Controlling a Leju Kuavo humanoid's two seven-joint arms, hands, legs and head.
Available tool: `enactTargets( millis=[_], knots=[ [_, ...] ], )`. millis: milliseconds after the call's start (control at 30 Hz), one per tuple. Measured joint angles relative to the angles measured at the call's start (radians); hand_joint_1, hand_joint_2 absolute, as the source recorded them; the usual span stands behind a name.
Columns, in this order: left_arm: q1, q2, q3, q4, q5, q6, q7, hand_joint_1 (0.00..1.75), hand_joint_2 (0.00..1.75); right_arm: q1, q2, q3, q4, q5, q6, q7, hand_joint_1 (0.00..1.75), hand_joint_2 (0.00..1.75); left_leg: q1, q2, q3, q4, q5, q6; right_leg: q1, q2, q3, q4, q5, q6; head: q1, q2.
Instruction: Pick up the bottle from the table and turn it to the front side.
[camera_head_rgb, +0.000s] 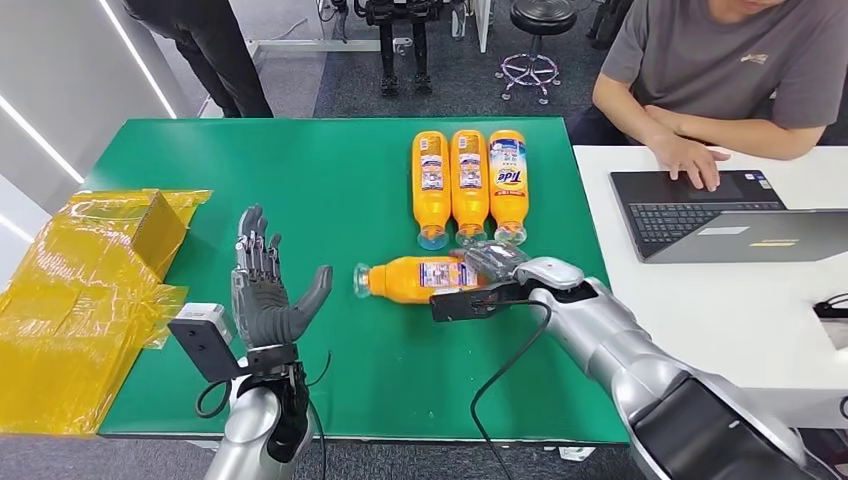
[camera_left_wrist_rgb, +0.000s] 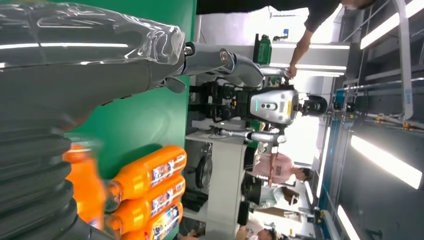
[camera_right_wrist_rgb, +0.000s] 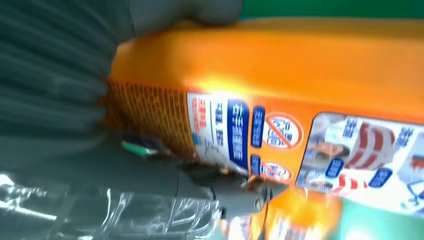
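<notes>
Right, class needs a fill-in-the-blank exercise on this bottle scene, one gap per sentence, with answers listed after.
1. The right hand grips a bottle turned on its ____.
2. Beyond it, ____ orange bottles lie in a row.
3. The left hand hovers with fingers apart, holding ____.
4. The table is coloured ____.

Missing words: side; three; nothing; green

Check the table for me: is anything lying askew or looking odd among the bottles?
One orange bottle is held crosswise above the table in front of the row of three bottles, cap toward the left hand, back label up. The right hand grips its base end. In the row, only the rightmost bottle shows its front label. Nothing is spilled.
</notes>
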Motion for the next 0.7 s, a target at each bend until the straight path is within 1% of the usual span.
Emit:
enactTargets(
  millis=[100, 167, 300, 367, 433, 500, 633, 700],
  knots=[
    [0.011, 0.0, 0.006, -0.008, 0.0, 0.013, -0.011, 0.0, 1.75, 0.065, 0.016, -0.061, -0.047, -0.071, -0.218, -0.004, 1.75, 1.75, 0.0, 0.0, 0.0, 0.0, 0.0, 0.0, 0.0, 0.0, 0.0, 0.0, 0.0, 0.0, 0.0, 0.0],
    [0.014, 0.0, 0.009, -0.013, 0.001, 0.02, -0.015, 0.0, 1.75, 0.117, 0.03, -0.113, -0.087, -0.113, -0.3, -0.019, 1.75, 1.75, 0.0, -0.001, 0.0, -0.001, 0.0, 0.0, 0.0, -0.001, 0.0, 0.0, -0.001, 0.0, 0.0, 0.0],
    [0.018, -0.001, 0.017, -0.015, 0.011, 0.035, -0.019, 0.0, 1.75, 0.212, 0.052, -0.206, -0.16, -0.177, -0.388, -0.06, 1.75, 1.75, 0.0, -0.001, 0.0, -0.001, 0.0, 0.0, 0.0, -0.002, 0.0, 0.0, -0.001, 0.0, 0.0, 0.0],
    [0.022, -0.002, 0.02, -0.017, 0.02, 0.043, -0.019, 0.0, 1.75, 0.275, 0.067, -0.264, -0.214, -0.227, -0.453, -0.099, 1.75, 1.75, 0.0, -0.002, -0.001, -0.001, 0.0, 0.0, 0.0, -0.002, 0.0, 0.0, -0.001, 0.0, 0.0, 0.0],
    [0.026, -0.003, 0.021, -0.019, 0.026, 0.048, -0.02, 0.0, 1.75, 0.345, 0.084, -0.321, -0.275, -0.266, -0.494, -0.13, 1.75, 1.75, 0.0, -0.002, -0.001, -0.001, 0.0, 0.0, 0.0, -0.002, 0.0, 0.0, -0.001, 0.0, 0.0, 0.0],
    [0.027, -0.006, 0.021, -0.019, 0.029, 0.051, -0.02, 0.0, 1.75, 0.402, 0.097, -0.359, -0.324, -0.28, -0.507, -0.143, 1.75, 1.75, 0.0, -0.002, -0.001, -0.001, 0.0, 0.0, 0.0, -0.002, 0.0, 0.0, -0.001, 0.0, 0.0, 0.0],
    [0.027, -0.011, 0.021, -0.02, 0.039, 0.049, -0.019, 0.0, 1.75, 0.484, 0.115, -0.417, -0.404, -0.323, -0.532, -0.176, 1.75, 1.75, 0.0, -0.002, -0.001, -0.001, 0.0, 0.0, 0.0, -0.002, 0.0, -0.001, -0.001, 0.0, 0.0, 0.0],
    [0.027, -0.014, 0.021, -0.02, 0.079, 0.016, -0.008, 0.0, 1.75, 0.523, 0.125, -0.439, -0.442, -0.338, -0.553, -0.202, 1.75, 1.75, 0.0, -0.002, -0.001, -0.001, 0.0, 0.0, 0.0, -0.002, 0.0, -0.001, -0.001, 0.0, 0.0, 0.0]
  ],
)
